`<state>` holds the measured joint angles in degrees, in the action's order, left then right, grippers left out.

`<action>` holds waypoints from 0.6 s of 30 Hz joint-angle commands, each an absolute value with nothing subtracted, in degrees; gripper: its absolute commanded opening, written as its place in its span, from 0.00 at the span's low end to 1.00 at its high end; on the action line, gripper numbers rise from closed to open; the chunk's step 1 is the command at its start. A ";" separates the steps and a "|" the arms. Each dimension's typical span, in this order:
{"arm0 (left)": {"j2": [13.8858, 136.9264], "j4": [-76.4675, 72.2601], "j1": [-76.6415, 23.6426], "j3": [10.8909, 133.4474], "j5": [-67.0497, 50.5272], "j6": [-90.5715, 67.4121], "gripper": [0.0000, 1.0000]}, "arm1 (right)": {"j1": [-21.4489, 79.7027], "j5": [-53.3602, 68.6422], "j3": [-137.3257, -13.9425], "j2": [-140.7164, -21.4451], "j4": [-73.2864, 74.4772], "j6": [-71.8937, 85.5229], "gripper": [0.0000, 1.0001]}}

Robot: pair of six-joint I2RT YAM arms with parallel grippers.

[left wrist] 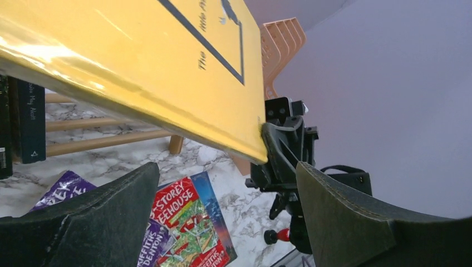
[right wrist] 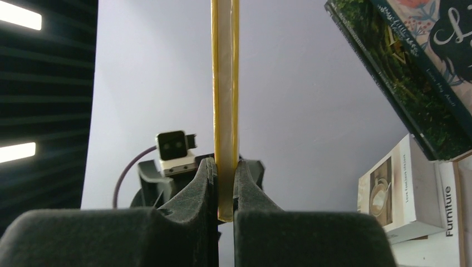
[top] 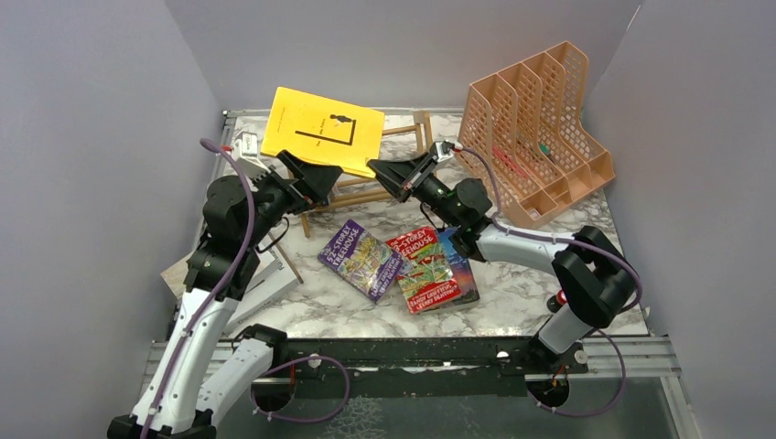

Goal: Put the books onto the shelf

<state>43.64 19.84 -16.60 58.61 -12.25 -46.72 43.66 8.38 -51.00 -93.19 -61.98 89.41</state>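
A yellow book [top: 322, 128] tilted over the wooden shelf [top: 408, 133], right tool [top: 379, 171] at its near corner, left tool [top: 319, 176] beside. A purple book [top: 360, 259] and red book [top: 423, 270] lay on the bench [top: 535, 294].

You are seeing the thin wide book [top: 322, 128] hanging at upper centre of the frame, over the shelf [top: 366, 196]. Your left hand [top: 316, 178] is sitting at its lower left, your right hand [top: 389, 174] at its lower right. Paperbacks [top: 423, 270] are lying mid-frame on the desk [top: 522, 293], below both hands. The mesh organiser [top: 535, 128] is standing upper right.
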 commanded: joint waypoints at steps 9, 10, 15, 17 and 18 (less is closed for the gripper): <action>42.61 -12.02 -16.44 48.79 -7.17 -55.43 0.69 | 43.68 11.04 -47.13 -87.01 -72.94 95.92 0.01; 42.48 -12.41 -16.44 48.59 -6.60 -55.39 0.65 | 43.67 10.99 -46.77 -86.92 -72.88 95.96 0.01; 42.92 -12.61 -16.44 48.41 -5.28 -54.33 0.45 | 43.68 12.30 -46.11 -87.29 -73.39 96.65 0.01; 43.58 -12.72 -16.44 48.59 -5.43 -53.85 0.37 | 43.67 12.31 -45.51 -87.17 -72.93 95.84 0.01; 43.87 -12.69 -16.45 48.83 -5.42 -53.40 0.33 | 43.68 12.24 -45.07 -87.00 -72.27 95.48 0.01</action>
<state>43.53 -7.38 -16.60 48.18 -7.22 -54.61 43.66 10.55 -46.00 -89.54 -67.00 95.98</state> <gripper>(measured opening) 0.416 0.086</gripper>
